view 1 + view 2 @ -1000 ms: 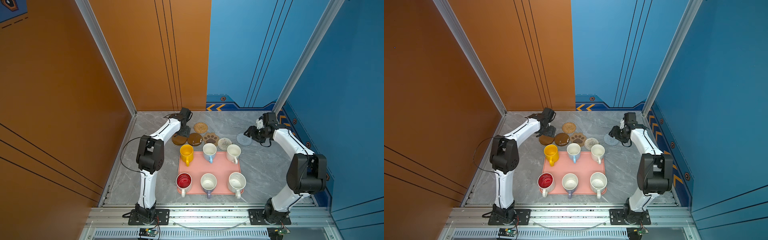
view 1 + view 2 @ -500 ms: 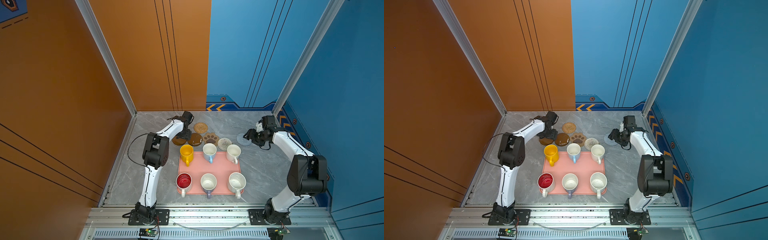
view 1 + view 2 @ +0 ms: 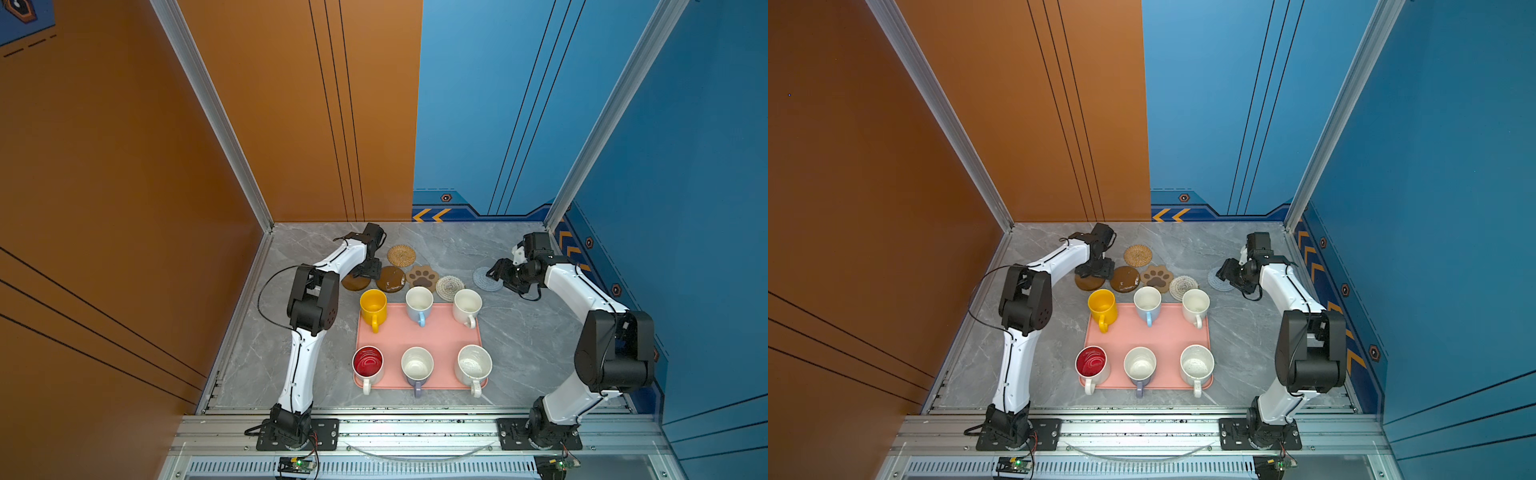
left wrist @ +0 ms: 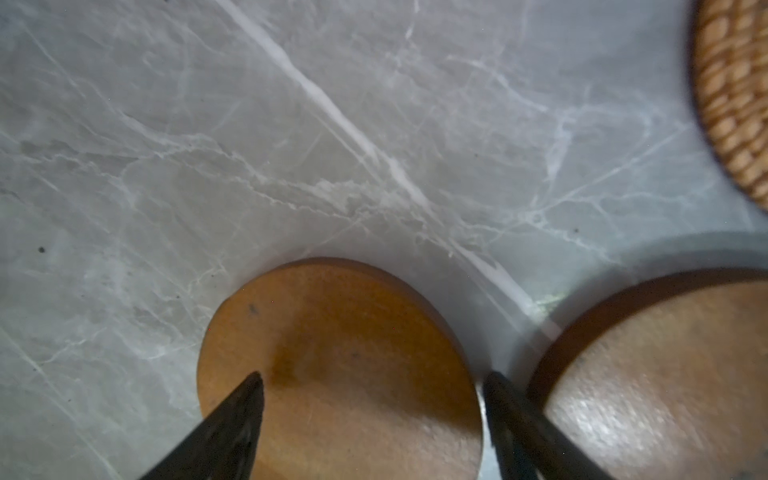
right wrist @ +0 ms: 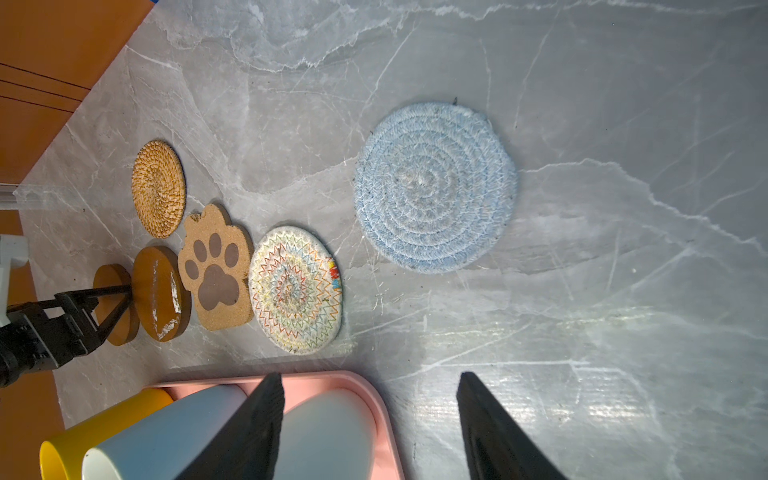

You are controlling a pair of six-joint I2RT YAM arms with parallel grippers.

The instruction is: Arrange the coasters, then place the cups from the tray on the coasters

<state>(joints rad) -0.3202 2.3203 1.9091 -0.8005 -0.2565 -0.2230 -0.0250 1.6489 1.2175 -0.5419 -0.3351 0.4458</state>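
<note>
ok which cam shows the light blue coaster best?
Right wrist: the light blue coaster lies whole, unblocked, weave sharp. In both top views it is small and partly covered by the right hand. Left wrist view misses it.

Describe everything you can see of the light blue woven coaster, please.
The light blue woven coaster is a round, flat mat of coiled cord, pale blue with a whiter centre and small dark specks. It lies flat on the grey marble-look table, set apart from its nearest neighbour, the cream woven coaster. Nothing stands on it. The right gripper is open beside it and does not touch it.
</note>
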